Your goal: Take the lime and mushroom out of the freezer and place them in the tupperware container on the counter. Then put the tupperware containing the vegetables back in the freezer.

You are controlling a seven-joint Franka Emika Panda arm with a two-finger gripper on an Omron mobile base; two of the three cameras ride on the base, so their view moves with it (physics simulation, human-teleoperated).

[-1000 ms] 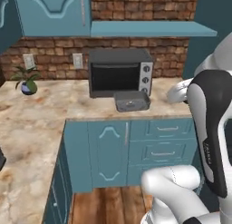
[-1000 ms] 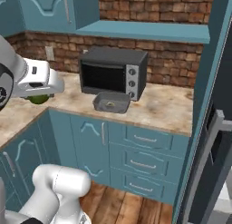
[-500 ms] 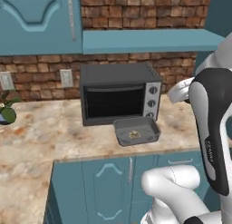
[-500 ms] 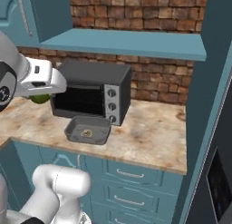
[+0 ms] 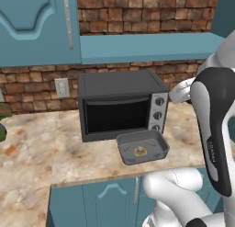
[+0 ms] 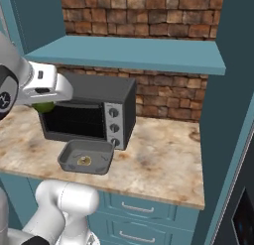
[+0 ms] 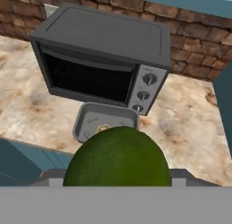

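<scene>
1. On the marbled surface, just in front of the black toaster oven, sits the tupperware container, a shallow dark grey tray with a raised rim.
2. Inside the tray lies the mushroom, a small tan lump near the middle of the floor; the right base view shows it at the same place, and the tray's rim there nearly touches the oven's lower front corner.
3. High above the surface, at the left of the right base view, the end effector hangs below the white wrist, in front of the oven's upper left corner.
4. The lime peeks out green from under the wrist there; in the hand view it swells large and dark green at the bottom centre, right between the fingers.
5. The end effector is closed around the lime, its jaws standing wide because of the fruit's girth.
6. Seen from the hand, the tupperware container lies beyond and below the lime, with a bit of the mushroom showing just over the lime's top edge.
7. A teal shelf runs along the brick wall above the oven, and teal drawers sit under the surface.
</scene>
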